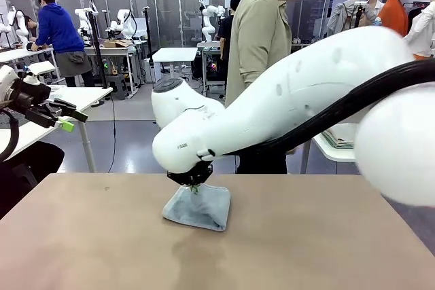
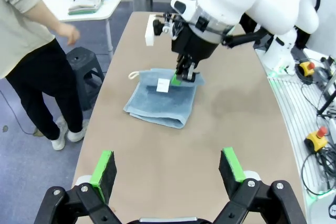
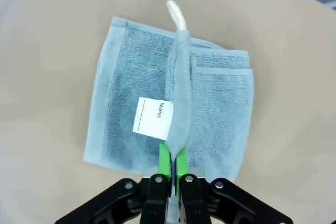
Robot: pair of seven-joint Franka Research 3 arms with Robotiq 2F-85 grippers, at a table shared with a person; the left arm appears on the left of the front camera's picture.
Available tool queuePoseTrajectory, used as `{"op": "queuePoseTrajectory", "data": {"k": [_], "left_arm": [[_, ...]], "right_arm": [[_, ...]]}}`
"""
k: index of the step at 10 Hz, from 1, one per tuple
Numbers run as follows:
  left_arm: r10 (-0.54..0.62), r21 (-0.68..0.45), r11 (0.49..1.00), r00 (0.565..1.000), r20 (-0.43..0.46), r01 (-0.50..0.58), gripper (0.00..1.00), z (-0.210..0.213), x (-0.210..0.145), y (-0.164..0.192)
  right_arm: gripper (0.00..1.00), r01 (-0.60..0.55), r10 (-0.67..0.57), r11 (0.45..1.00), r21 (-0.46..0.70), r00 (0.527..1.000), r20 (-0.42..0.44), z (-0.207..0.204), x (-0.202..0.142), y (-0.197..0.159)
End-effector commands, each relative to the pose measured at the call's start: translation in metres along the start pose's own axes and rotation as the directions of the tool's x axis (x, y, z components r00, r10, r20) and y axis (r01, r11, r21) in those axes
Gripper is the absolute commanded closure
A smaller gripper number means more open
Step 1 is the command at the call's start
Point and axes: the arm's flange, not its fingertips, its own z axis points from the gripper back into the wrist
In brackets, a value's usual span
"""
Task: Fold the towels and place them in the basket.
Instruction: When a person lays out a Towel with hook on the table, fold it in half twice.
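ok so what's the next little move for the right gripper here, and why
Probably lower the right gripper slightly and lay the cloth it pinches down, then open to let it go. It is shut on a raised ridge of the towel that runs up to the loop, so that layer isn't lying flat on the table. The left gripper hangs open, apart from the towel.

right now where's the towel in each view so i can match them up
Front view: towel on the table, just left of centre, under the right gripper.
Left wrist view: towel at picture centre, loop at its upper left.
Right wrist view: towel mid-picture, a ridge pinched up, loop at top.
Shared landmark: the right gripper shut on the towel's middle fold.
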Motion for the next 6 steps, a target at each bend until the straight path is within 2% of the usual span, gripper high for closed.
{"op": "queuePoseTrajectory", "data": {"k": [1,2,6], "left_arm": [[-0.003,-0.006,1.0,1.0,-0.011,0.003,0.0,0.0,0.0,-0.001],[-0.003,-0.006,1.0,1.0,-0.011,0.003,0.0,0.0,0.0,-0.001],[-0.003,-0.006,1.0,1.0,-0.011,0.003,0.0,0.0,0.0,-0.001]], "right_arm": [[1.0,0.078,-0.078,0.997,-0.025,0.997,0.027,-0.007,0.004,0.013],[1.0,0.097,-0.095,0.995,-0.027,0.993,0.076,-0.012,0.002,0.017],[1.0,0.098,-0.1,0.995,0.029,0.992,0.076,-0.024,0.001,0.026]]}}
